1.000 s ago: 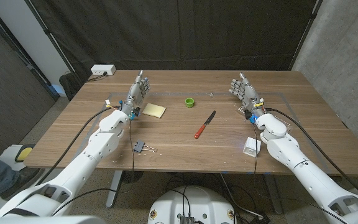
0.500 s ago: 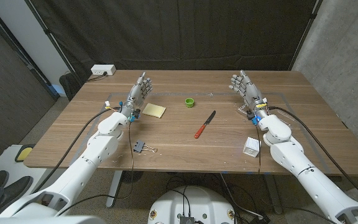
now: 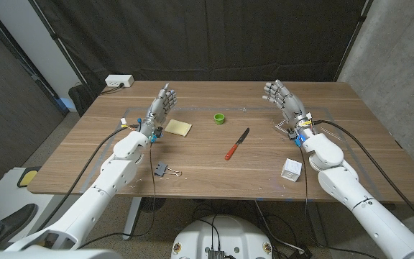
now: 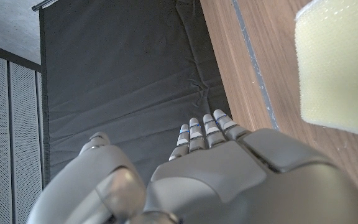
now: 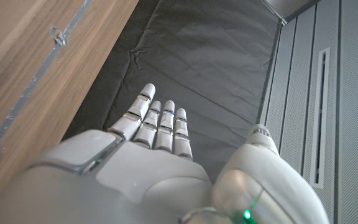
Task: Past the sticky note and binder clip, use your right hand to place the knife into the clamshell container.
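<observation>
Nothing's been picked up yet as far as I can see. The knife [image 3: 237,144] is lying flat in the middle of the tabletop [image 3: 214,173], red handle toward the near edge and dark blade angled toward the far right, so the handle looks like the easy end to grab. The right hand [image 3: 284,101] is up over the far right part of the tabletop, fingers spread and holding nothing, well apart from the knife. The left hand [image 3: 160,108] mirrors it on the far left, also empty with fingers apart, probably just parked out of the way since the job belongs to the right one.

The sticky note [image 3: 177,128] sits just beside the left hand, and the binder clip [image 3: 165,170] is nearer the front edge on the left. There's also a small green cup [image 3: 220,119] past the knife and a little white cube [image 3: 290,169] near the right forearm.

I honestly can't make out a clamshell container for certain; there's some faint clear glint near the right hand, but I can't tell what it is.
</observation>
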### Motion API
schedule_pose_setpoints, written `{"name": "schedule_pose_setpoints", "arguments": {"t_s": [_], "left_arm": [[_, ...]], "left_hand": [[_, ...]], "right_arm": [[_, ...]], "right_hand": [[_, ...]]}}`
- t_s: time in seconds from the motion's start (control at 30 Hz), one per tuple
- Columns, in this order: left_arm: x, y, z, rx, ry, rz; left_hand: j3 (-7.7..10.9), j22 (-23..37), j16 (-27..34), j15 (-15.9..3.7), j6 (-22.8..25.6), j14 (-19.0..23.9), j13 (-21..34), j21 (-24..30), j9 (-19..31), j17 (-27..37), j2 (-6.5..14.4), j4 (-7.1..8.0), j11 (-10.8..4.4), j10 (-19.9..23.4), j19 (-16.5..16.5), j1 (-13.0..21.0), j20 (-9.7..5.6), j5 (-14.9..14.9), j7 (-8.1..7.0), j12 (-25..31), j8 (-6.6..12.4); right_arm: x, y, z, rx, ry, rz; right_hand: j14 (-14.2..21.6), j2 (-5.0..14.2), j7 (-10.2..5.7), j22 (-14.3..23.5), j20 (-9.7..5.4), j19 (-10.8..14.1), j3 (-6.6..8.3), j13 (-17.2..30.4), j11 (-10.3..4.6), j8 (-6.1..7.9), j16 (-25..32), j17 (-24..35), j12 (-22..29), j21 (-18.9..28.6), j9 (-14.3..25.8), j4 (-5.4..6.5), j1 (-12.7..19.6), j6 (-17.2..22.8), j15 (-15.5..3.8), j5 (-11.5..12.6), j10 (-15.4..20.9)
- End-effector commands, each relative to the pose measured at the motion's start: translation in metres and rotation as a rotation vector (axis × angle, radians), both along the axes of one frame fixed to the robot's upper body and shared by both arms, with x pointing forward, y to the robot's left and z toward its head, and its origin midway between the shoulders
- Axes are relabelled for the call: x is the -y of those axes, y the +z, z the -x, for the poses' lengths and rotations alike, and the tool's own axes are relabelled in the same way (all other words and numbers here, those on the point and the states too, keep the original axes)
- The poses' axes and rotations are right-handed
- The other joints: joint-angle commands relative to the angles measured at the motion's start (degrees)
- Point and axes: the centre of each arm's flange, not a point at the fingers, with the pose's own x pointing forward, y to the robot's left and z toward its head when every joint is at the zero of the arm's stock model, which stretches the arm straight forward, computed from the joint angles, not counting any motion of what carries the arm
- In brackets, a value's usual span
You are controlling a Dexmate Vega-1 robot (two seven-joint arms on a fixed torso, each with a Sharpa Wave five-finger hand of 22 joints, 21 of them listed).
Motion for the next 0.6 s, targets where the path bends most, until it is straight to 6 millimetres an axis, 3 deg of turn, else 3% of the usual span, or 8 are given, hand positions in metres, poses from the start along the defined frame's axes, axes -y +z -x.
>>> {"name": "schedule_pose_setpoints", "arguments": {"t_s": [0.03, 0.33, 0.4, 0.6], "left_arm": [[0.002, 0.003, 0.015, -0.014, 0.013, -0.010], [0.001, 0.006, 0.020, -0.017, -0.016, -0.077], [0.000, 0.006, 0.019, -0.028, -0.036, -0.102], [0.000, 0.005, 0.022, -0.028, -0.038, -0.112]], "left_hand": [[-0.04, 0.16, 0.07, -0.09, 0.47, 0.72, 0.28, -0.05, 0.17, 0.17, 0.43, -0.22, -0.05, 0.92, 0.59, 0.34, 0.14, 0.01, 0.17, 0.38, 0.25], [0.03, 0.17, -0.11, -0.20, 1.42, 1.11, 0.28, -0.50, 0.18, 0.16, 0.74, -0.39, -0.19, 1.31, 0.23, 0.83, 0.25, -0.07, 0.00, 0.24, 0.36], [-0.11, 0.21, 0.00, -0.18, 4.52, 3.12, 0.33, -1.07, 0.19, 0.15, 1.16, -0.54, 0.18, 4.84, 0.51, 1.44, 0.25, -0.36, 0.54, 0.97, 0.94], [-0.22, 0.21, 0.00, -0.44, 5.44, 3.89, 0.33, -1.19, 0.19, 0.15, 1.27, -0.58, 0.49, 5.79, 0.90, 1.63, 0.05, -0.50, 0.53, 1.05, 1.01]], "right_arm": [[-0.022, 0.010, 0.029, 0.089, -0.049, 0.126], [-0.032, 0.014, 0.047, 0.182, -0.199, 0.251], [-0.035, 0.016, 0.049, 0.199, -0.233, 0.291], [-0.044, 0.021, 0.055, 0.249, -0.298, 0.383]], "right_hand": [[0.87, 0.20, -0.25, 0.17, -2.98, 1.02, 0.42, 0.06, -0.54, 0.20, 0.08, -0.04, 0.64, -0.27, 0.13, -0.66, 1.26, 0.56, -0.39, 0.28, 0.97], [0.48, 0.98, -1.48, 0.19, -3.08, 0.73, 1.10, 0.06, -1.89, 0.09, -0.38, -0.08, 0.71, -0.98, 0.19, -1.32, 2.66, 0.66, -1.15, 0.38, 1.72], [0.02, 1.15, -1.93, 0.20, -2.91, 0.18, 1.28, 0.06, -2.09, 0.07, -0.61, -0.09, 0.51, -1.38, 0.21, -1.52, 3.06, 0.72, -1.10, 0.41, 1.39], [-0.85, 1.45, -2.65, 0.20, -2.91, -0.32, 1.67, 0.05, -2.54, 0.04, -0.96, -0.11, -0.08, -2.02, 0.25, -2.04, 4.05, 0.91, -1.37, 0.51, 0.22]]}}
